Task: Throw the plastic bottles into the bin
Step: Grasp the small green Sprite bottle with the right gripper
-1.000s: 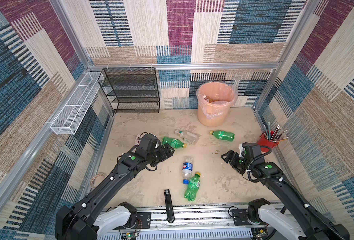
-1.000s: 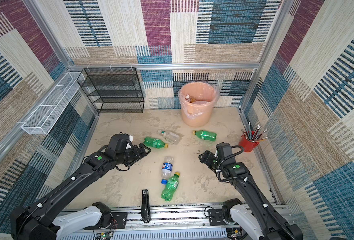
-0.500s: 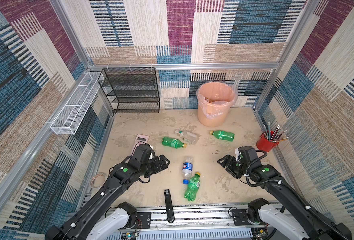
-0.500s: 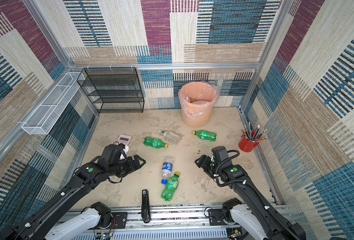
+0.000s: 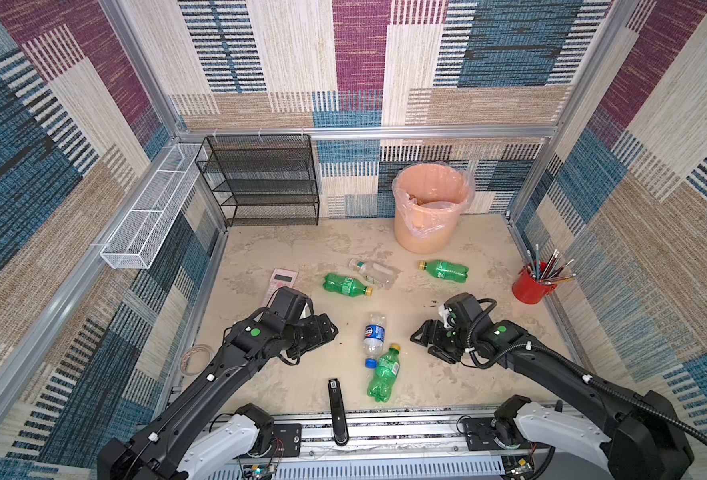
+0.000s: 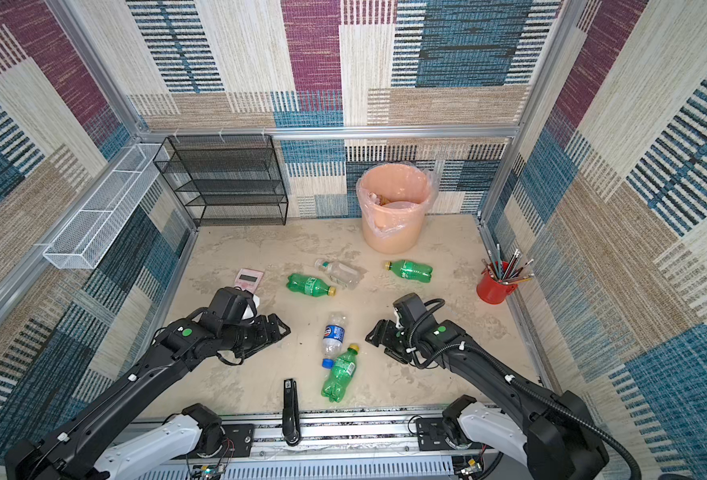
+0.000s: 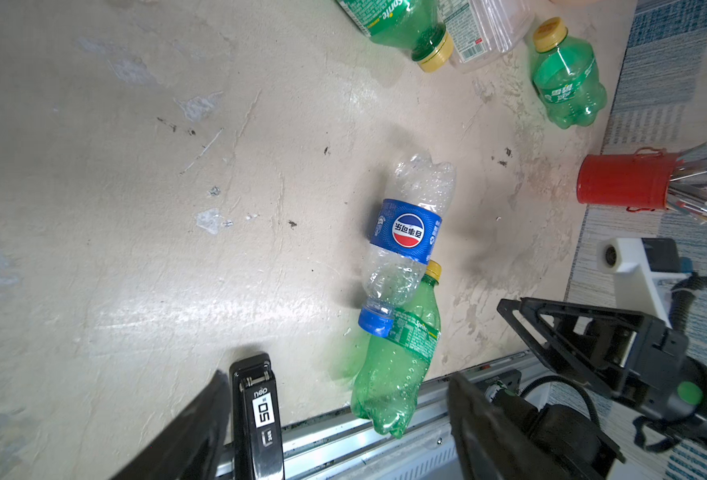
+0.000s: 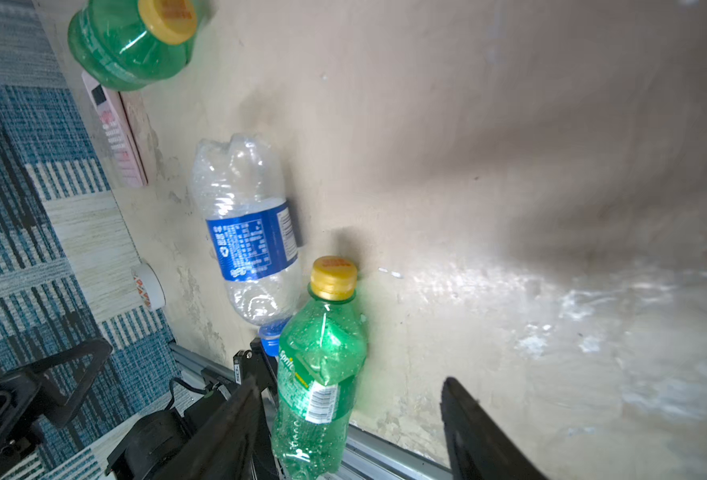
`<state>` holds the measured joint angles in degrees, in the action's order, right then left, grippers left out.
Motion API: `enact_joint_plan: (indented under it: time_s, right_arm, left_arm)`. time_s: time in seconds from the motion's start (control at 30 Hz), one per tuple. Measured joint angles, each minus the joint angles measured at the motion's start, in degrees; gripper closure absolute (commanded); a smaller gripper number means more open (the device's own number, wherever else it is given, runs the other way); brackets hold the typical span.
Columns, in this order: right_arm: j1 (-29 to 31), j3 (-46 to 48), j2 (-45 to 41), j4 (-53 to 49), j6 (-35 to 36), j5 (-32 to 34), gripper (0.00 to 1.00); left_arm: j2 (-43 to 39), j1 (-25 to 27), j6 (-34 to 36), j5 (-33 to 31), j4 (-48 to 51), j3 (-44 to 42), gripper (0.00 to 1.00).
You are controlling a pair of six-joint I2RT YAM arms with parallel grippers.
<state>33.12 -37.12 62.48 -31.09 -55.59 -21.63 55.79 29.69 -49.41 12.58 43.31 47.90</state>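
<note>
Open-jawed and empty, left gripper [image 5: 330, 331] and right gripper [image 5: 418, 334] are being held flanking a blue-capped bottle [image 5: 374, 338] touching a green bottle [image 5: 383, 374], stapler [image 5: 337, 409] nearby, bin [image 5: 424, 237] well apart. The pencil cup [image 7: 622, 183] is being shown by the left wrist view, not the right.

In both top views we find bare floor across the upper middle of the frame, between the black rack [image 5: 260, 183] and the bin [image 5: 426, 239] — room to pass. Below it three bottles lie in a row: left green bottle [image 5: 345, 286], white-capped clear bottle [image 5: 374, 272], right green bottle [image 5: 443, 270]. At centre the blue-capped bottle [image 5: 374, 334] touches the lower green bottle [image 5: 385, 372], with the stapler [image 5: 335, 399] near — the lower right is bare
</note>
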Motion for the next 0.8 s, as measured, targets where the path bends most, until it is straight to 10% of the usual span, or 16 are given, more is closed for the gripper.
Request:
enact_joint_plan:
  time_s: [0.8]
  right_arm:
    - [18.3,-0.8,12.3,8.2,-21.1,0.6,0.17]
  left_arm:
    - [-4.8,0.0,0.0,4.2,2.3,-2.1,0.17]
